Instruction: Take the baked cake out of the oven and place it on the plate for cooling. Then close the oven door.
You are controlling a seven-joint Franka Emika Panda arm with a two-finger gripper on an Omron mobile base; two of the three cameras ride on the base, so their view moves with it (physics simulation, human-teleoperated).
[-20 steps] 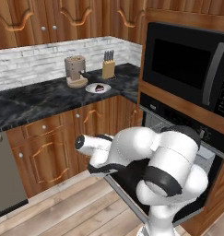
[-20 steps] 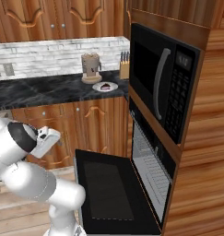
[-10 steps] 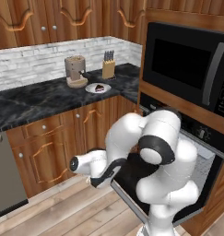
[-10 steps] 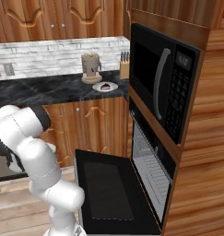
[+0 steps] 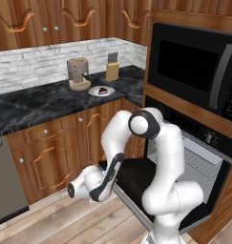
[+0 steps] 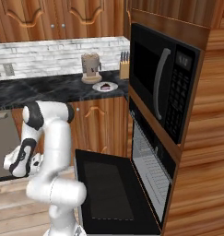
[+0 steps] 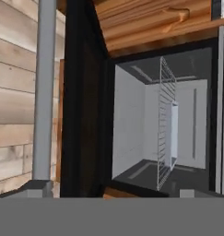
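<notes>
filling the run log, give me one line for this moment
stage: close door | small dark brown cake wedge: on round white plate | black glass-fronted oven door: down, open | gripper: low beside door, jaws unclear

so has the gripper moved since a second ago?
Yes. In the left base view the gripper has dropped from cabinet-door height to about the height of the open oven door, left of it.

Cake (image 5: 102, 90) on plate (image 5: 95, 92) (oven door (image 5: 136, 178) down)
</notes>
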